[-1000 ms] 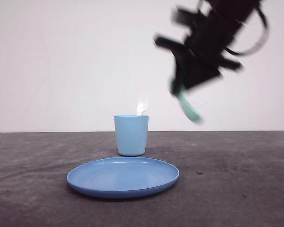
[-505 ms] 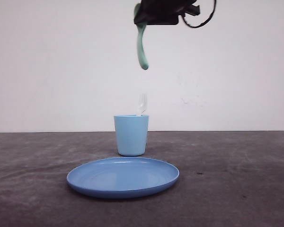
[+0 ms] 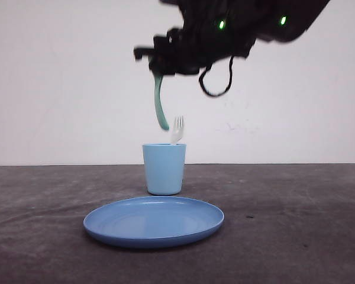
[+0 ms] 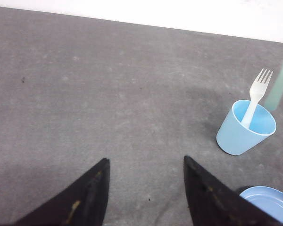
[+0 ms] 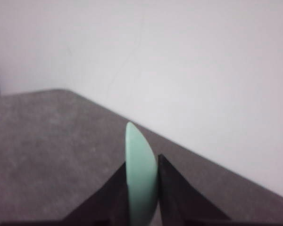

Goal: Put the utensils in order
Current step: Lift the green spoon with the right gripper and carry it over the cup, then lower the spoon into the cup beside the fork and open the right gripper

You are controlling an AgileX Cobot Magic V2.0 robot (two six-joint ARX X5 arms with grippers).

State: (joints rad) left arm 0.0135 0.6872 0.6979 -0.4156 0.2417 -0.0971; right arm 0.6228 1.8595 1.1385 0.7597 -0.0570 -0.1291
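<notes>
I count one fork, one spoon; my right gripper pinches the spoon, hanging below it; left gripper spread.

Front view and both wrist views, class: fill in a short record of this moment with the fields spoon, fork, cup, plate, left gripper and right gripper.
spoon: mint-green spoon hanging down from the right gripper, above the cup
fork: white fork standing in the cup, tines up
cup: light blue cup upright on the table, behind the plate
plate: blue plate nothing on it
left gripper: left gripper open, holding nothing
right gripper: right gripper shut on the spoon
</notes>
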